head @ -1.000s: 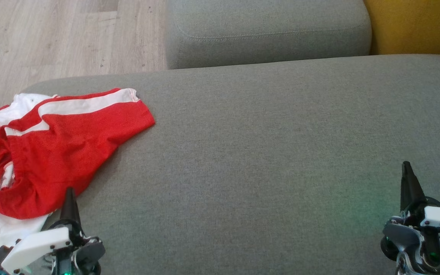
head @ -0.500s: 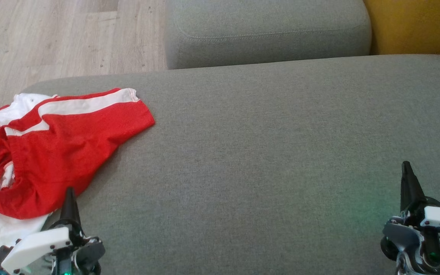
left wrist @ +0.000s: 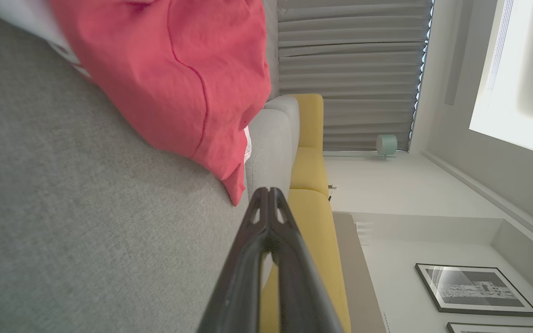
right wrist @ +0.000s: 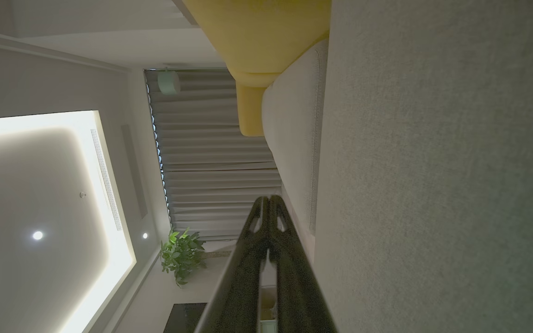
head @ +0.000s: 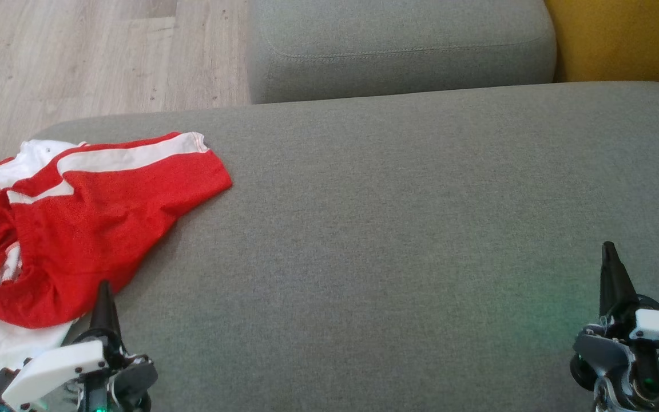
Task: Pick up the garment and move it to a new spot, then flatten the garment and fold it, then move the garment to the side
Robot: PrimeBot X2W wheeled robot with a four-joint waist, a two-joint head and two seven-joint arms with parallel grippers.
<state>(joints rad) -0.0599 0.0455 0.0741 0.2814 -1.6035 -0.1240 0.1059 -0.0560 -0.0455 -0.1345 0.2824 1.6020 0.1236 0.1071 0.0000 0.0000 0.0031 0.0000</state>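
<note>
Grey woven-fabric seat [head: 398,229]; matching grey cushion block [head: 398,51] behind; pale wood-plank floor [head: 78,57]; mustard-yellow upholstered sofa [head: 621,40]; grey pleated curtains [left wrist: 350,69]; black-framed monochrome print [left wrist: 474,289]; leafy green potted plant [right wrist: 181,254]; glowing recessed ceiling panel [right wrist: 40,194].

changes overall: honestly none I could spot, the head view looked the same across all three shots
garment [head: 89,223]: was the same crumpled red-and-white heap at the left end of the sofa [head: 392,229], no fold or edge moved
left gripper [head: 104,286]: didn't shift, fingers were pressed together like before, tip by the garment's near edge
right gripper [head: 609,247]: same story, it was closed up over bare cushion on the right
camera: didn't drift either
</note>
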